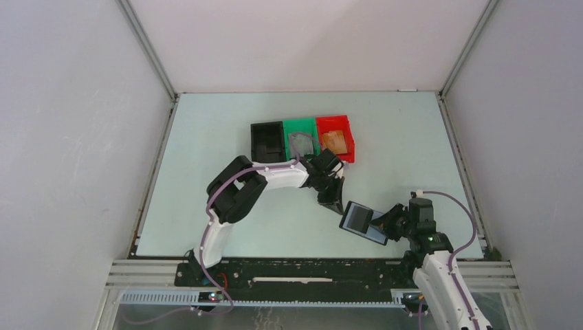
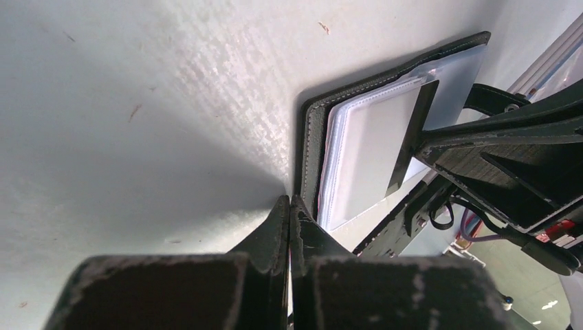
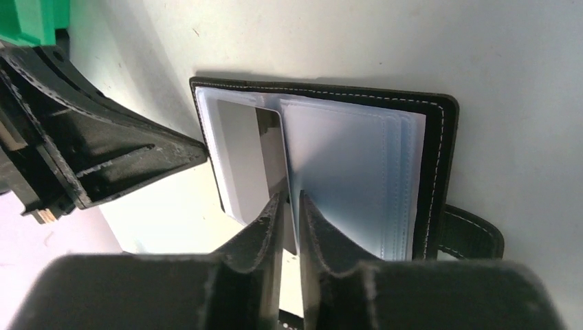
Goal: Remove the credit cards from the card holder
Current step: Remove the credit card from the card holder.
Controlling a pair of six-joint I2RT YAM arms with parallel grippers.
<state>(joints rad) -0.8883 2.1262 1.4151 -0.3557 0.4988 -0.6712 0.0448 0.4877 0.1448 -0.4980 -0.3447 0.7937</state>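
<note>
Here we are at the near right of the table point(image 3: 515, 69), and the card holder point(image 3: 357, 172) lies opened out between my two tools, black stitched covers spread and clear sleeves fanned on top; whether it sits quite flat I can't tell. My left gripper point(image 2: 289, 206) is clamped fully shut with nothing in it, its point pressed up against the holder's left edge. I judge that's a brace, stopping the case from skating away while the other side works. My right gripper point(image 3: 290, 201) comes in from the opposite edge, jaws parted by only a narrow slit, and the edge of a sleeve leaf runs straight into that slit. Whether they actually pinch it, I can't tell. It reads to me as leafing the sleeves apart to expose what's underneath. And there it is: a grey-silver card point(image 3: 240, 158) tucked in the sleeve on the left-hand leaf, while the right-hand sleeves look pale, frosted and empty. The strap tab point(image 3: 471, 234) pokes out past the cover at the lower right. Up at the back, the red bin point(image 1: 347, 134) already holds orange-tan cards point(image 1: 335, 141), so by my reckoning we're well into the job.
</note>
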